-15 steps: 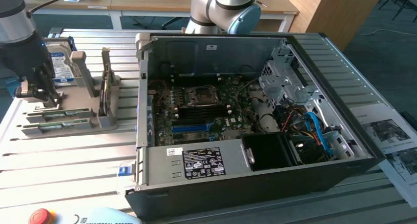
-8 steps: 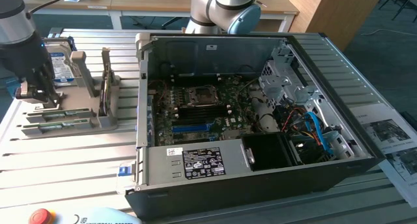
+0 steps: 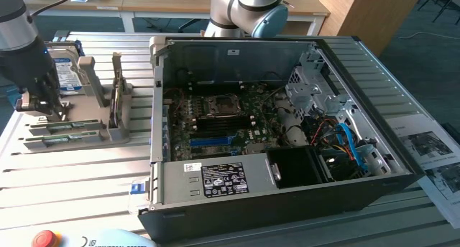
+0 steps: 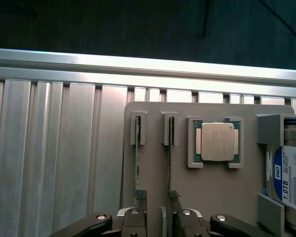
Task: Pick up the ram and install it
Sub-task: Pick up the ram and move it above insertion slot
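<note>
Two ram sticks stand on edge in slots of the grey holder [image 4: 153, 163]: one ram [image 4: 137, 163] and a second ram [image 4: 169, 163] beside it. In the exterior view the same green sticks [image 3: 63, 127] lie in the holder [image 3: 107, 131] at the exterior view's left. My gripper [image 4: 157, 197] hovers open just above the sticks' near ends, with one fingertip [image 4: 140, 195] over each stick. It holds nothing. In the exterior view the gripper [image 3: 44, 108] hangs over the holder's left part.
A square silver processor chip [image 4: 217, 142] and a hard drive [image 4: 288, 177] sit in the same holder. The open computer case [image 3: 287, 123] with its motherboard [image 3: 215, 123] fills the middle of the slatted metal table [image 3: 79, 171]. Papers [image 3: 431, 150] lie at the exterior view's right.
</note>
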Robot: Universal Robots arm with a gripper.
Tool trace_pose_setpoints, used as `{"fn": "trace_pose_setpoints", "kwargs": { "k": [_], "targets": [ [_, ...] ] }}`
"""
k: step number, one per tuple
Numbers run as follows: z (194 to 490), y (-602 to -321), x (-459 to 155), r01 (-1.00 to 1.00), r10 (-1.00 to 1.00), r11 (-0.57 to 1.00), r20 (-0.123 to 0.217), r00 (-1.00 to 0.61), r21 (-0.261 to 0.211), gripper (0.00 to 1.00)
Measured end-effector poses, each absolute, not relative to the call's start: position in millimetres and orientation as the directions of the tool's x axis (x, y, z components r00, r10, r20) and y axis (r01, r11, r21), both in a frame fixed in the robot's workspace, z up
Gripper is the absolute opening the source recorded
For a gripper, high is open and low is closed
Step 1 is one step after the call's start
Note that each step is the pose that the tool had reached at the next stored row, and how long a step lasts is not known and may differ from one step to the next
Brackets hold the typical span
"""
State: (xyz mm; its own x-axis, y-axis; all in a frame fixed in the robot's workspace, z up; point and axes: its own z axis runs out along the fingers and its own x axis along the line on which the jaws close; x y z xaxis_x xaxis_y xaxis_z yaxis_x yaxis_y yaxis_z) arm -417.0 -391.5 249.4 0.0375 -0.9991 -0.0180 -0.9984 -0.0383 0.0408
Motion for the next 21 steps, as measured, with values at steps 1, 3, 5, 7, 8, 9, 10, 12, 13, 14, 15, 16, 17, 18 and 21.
{"fn": "trace_pose_setpoints", "kwargs": {
  "k": [1, 3, 5, 7, 8, 9, 10, 12, 13, 14, 15, 16, 17, 18, 21],
  "targets": [
    [249, -392, -417, -0.998, -0.999, -0.038, -0.018, 0.037, 0.041, 0.30],
    [249, -394, -417, -0.998, -0.999, -0.038, -0.018, 0.037, 0.041, 0.30],
    [249, -395, -417, -0.998, -0.999, -0.038, -0.018, 0.038, 0.041, 0.30],
    [249, -396, -417, -0.998, -0.999, -0.038, -0.018, 0.038, 0.041, 0.30],
    [249, -397, -417, -0.998, -0.999, -0.038, -0.018, 0.038, 0.041, 0.30],
    [249, -398, -417, -0.998, -0.999, -0.038, -0.018, 0.038, 0.041, 0.30],
    [249, -399, -417, -0.998, -0.999, -0.038, -0.018, 0.037, 0.041, 0.30],
    [249, -400, -417, -0.998, -0.999, -0.038, -0.018, 0.037, 0.041, 0.30],
    [249, -401, -417, -0.998, -0.999, -0.038, -0.018, 0.038, 0.041, 0.30],
    [249, -401, -417, -0.998, -0.999, -0.038, -0.018, 0.038, 0.041, 0.30],
    [249, -402, -417, -0.998, -0.999, -0.038, -0.018, 0.038, 0.041, 0.30],
    [249, -402, -417, -0.998, -0.999, -0.038, -0.018, 0.038, 0.041, 0.30],
    [249, -403, -417, -0.998, -0.999, -0.038, -0.018, 0.038, 0.041, 0.30],
    [249, -403, -417, -0.998, -0.999, -0.038, -0.018, 0.037, 0.041, 0.30],
    [249, -403, -417, -0.998, -0.999, -0.038, -0.018, 0.037, 0.041, 0.30]
  ]
}}
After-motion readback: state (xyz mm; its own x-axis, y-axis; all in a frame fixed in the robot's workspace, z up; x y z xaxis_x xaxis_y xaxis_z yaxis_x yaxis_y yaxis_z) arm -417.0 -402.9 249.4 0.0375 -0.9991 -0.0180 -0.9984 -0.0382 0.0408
